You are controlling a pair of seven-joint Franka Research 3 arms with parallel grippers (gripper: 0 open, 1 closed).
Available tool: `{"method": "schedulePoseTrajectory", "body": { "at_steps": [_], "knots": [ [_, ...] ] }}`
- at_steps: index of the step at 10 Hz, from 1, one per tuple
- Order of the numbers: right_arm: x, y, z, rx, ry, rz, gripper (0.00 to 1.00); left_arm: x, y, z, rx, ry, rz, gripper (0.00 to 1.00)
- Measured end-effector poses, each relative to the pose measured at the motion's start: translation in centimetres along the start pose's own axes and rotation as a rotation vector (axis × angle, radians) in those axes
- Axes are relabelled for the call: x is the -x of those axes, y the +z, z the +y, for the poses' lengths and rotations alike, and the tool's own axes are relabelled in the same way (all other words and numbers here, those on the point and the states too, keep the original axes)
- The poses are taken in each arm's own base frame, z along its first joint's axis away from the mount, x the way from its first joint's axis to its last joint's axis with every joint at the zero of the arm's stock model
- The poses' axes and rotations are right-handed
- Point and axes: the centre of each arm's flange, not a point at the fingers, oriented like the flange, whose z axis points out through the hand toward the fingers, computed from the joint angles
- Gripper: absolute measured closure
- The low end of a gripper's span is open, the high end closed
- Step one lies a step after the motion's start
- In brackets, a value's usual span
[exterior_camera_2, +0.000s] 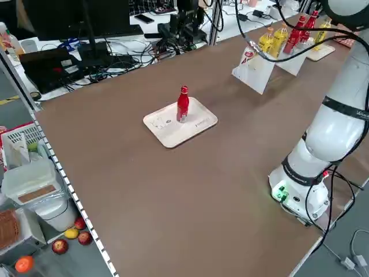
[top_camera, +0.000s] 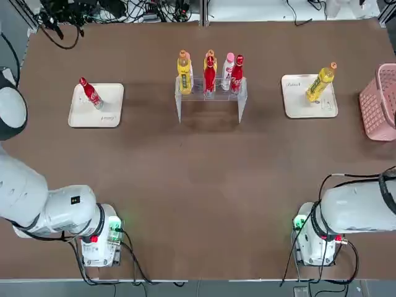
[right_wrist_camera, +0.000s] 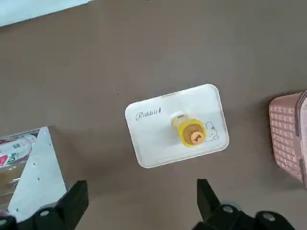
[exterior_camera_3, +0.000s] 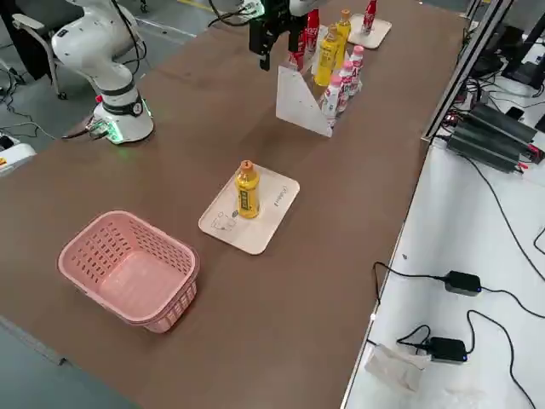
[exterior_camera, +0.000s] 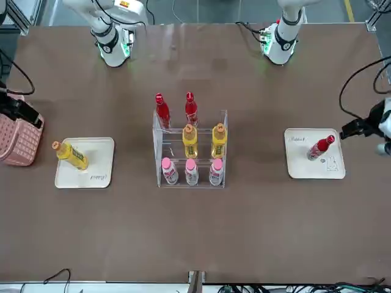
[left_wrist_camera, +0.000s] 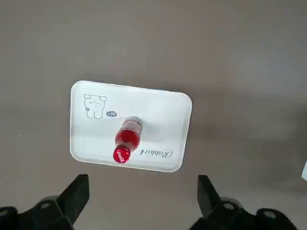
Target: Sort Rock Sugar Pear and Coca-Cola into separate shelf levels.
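Both arms up high over the table, neither touching anything. Left gripper [left_wrist_camera: 139, 201] hangs above the left beige tray [top_camera: 96, 106] – fingers spread wide, empty – looking straight down on one Coca-Cola bottle [top_camera: 91, 93] standing upright on that tray. Right gripper [right_wrist_camera: 139, 201] likewise wide open and empty, above the right beige tray [top_camera: 309, 96], where one Rock Sugar Pear bottle [top_camera: 320, 82] stands upright. The clear acrylic shelf [exterior_camera: 190, 148] sits mid-table between the two trays. On its middle level: two yellow pear bottles [exterior_camera: 190, 140], side by side. On the top level, on the robot's side, two more red Coke bottles [exterior_camera: 162, 110]. Along the front at the lower level: three pale pink-capped bottles [exterior_camera: 191, 172] in a row. Pink basket [exterior_camera_3: 128, 270] at the table's right edge, near the right tray.
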Motion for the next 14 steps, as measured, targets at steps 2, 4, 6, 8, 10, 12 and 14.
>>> {"method": "schedulePoseTrajectory", "body": {
  "at_steps": [2,4,6,8,10,12,14],
  "knots": [
    [-0.1,0.6,2.3,0.001,-0.066,-0.025,0.00,0.5,4.0,-1.4,-0.054,0.009,-0.014,0.00],
    [-0.8,3.9,4.1,-0.001,-0.099,-0.037,0.00,1.3,8.1,-2.1,-0.075,0.024,-0.001,0.00],
    [-1.6,9.1,5.1,-0.002,-0.136,-0.022,0.00,2.5,11.3,-3.6,-0.073,0.018,0.029,0.00],
    [-1.6,14.4,6.2,-0.001,-0.206,-0.008,0.00,3.5,13.1,-4.2,-0.071,0.013,0.018,0.02],
    [-1.3,17.3,7.3,-0.001,-0.261,-0.016,0.00,3.8,14.0,-4.0,-0.069,0.017,0.007,0.04],
    [-1.2,19.2,8.4,0.000,-0.276,-0.018,0.00,3.8,15.3,-4.0,-0.066,0.019,0.005,0.08],
    [-1.0,21.5,8.8,-0.018,-0.267,-0.029,0.00,3.5,16.7,-4.0,-0.062,0.021,-0.001,0.10]
  ]
}}
